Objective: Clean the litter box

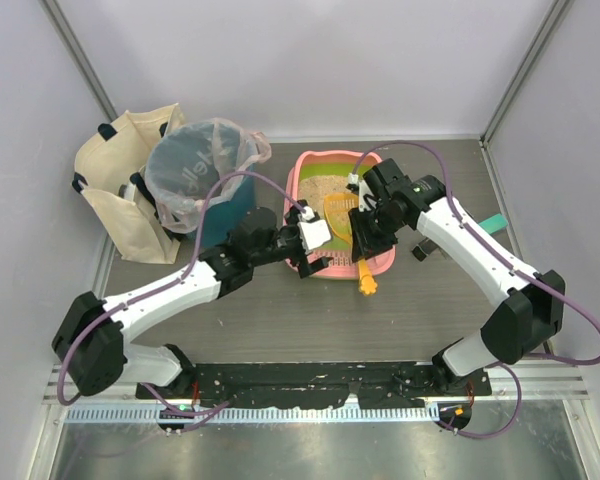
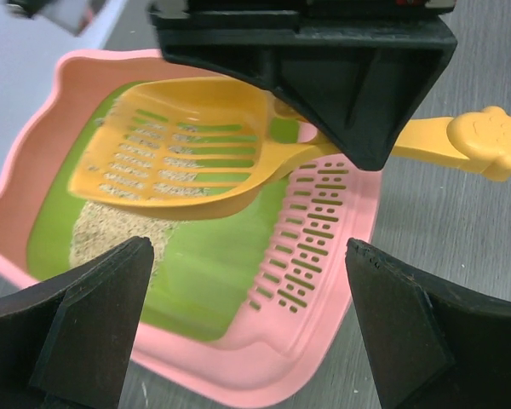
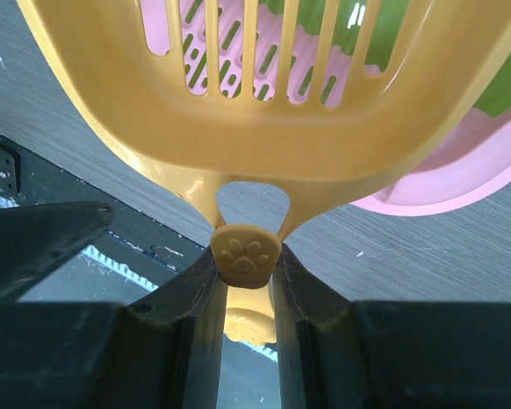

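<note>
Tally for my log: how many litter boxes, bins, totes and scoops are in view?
litter box: 1
bin: 1
tote: 1
scoop: 1
Total: 4

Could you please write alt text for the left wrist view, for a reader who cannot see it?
An orange slotted scoop, gripped by its handle in the right gripper, hangs over the pink litter box, nothing on its blade. The box's green floor is mostly bare; the left gripper's open fingers frame the bottom.
</note>
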